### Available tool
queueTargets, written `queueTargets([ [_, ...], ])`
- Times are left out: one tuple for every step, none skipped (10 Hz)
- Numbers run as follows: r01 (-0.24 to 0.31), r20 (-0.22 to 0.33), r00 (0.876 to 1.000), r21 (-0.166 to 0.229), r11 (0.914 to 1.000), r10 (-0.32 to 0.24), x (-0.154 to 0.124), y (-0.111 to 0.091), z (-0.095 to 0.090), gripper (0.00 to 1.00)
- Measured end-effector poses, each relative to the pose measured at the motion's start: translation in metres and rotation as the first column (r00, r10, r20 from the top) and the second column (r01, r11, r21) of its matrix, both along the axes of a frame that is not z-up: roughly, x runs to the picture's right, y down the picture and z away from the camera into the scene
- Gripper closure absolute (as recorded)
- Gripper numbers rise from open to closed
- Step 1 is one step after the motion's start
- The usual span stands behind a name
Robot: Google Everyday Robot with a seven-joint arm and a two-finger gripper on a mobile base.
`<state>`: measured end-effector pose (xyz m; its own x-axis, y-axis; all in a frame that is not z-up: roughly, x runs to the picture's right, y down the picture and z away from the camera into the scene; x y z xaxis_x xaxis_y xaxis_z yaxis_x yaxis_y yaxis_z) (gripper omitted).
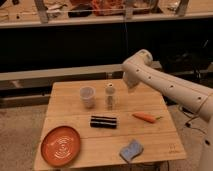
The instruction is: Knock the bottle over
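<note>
The wooden table [75,107] shows all four edges, its near-left corner reaching almost to the bottom of the view. The bottle [110,97] stands upright a little toward 12 o'clock from the table's centre, well in from every edge. Bare wood lies open behind it toward the far edge and at its 3 o'clock as far as the right edge. The cup [87,96] stands upright just beside it at 9 o'clock, with a narrow gap between them. A flat black object [103,121] lies near the bottle at 6 o'clock, and a carrot [145,117] lies at its 4 o'clock, apart from both. The orange plate [61,145] sits at the table's 7 o'clock, its rim close to the left edge, and a blue sponge [131,150] lies at 5 o'clock, close to the near edge. The white arm [170,92] enters from 3 o'clock, cut off by the right border, and bends down over the far right of the table. Its gripper [131,86] hangs at the bottle's 2 o'clock, near it but apart, at about cap height. The gripper merges with the wrist, so whether it is released or clenched I cannot tell. The bottle has a white cap and looks darker lower down. What the cup holds cannot be made out. The plate's face shows pale rings. The cluttered shelf [100,20] at 12 o'clock is too blurred to read.
</note>
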<state>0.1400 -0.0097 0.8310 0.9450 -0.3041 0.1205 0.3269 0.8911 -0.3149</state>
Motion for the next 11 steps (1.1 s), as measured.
queueTargets([
  [0.002,0.003,1.000,-0.001,1.0000,-0.002,0.000,-0.001,0.001,0.56],
  [0.004,0.010,1.000,-0.005,1.0000,-0.004,-0.002,0.000,0.004,0.65],
  [0.007,0.020,1.000,-0.010,0.9999,-0.007,-0.004,0.001,0.009,0.76],
  [0.010,0.031,0.999,-0.014,0.9999,-0.010,-0.006,0.000,0.013,0.89],
  [0.010,0.039,0.999,-0.016,0.9998,-0.010,-0.008,0.000,0.014,0.97],
  [0.013,0.044,0.999,-0.019,0.9997,-0.012,-0.009,0.000,0.016,1.00],
  [0.017,0.050,0.999,-0.022,0.9996,-0.016,-0.010,0.000,0.018,1.00],
  [0.024,0.056,0.998,-0.025,0.9994,-0.023,-0.012,0.001,0.019,1.00],
  [0.029,0.064,0.998,-0.028,0.9992,-0.027,-0.016,0.003,0.018,1.00],
  [0.039,0.080,0.996,-0.034,0.9987,-0.036,-0.027,0.004,0.019,1.00],
  [0.046,0.089,0.995,-0.037,0.9983,-0.042,-0.032,0.006,0.019,1.00],
])
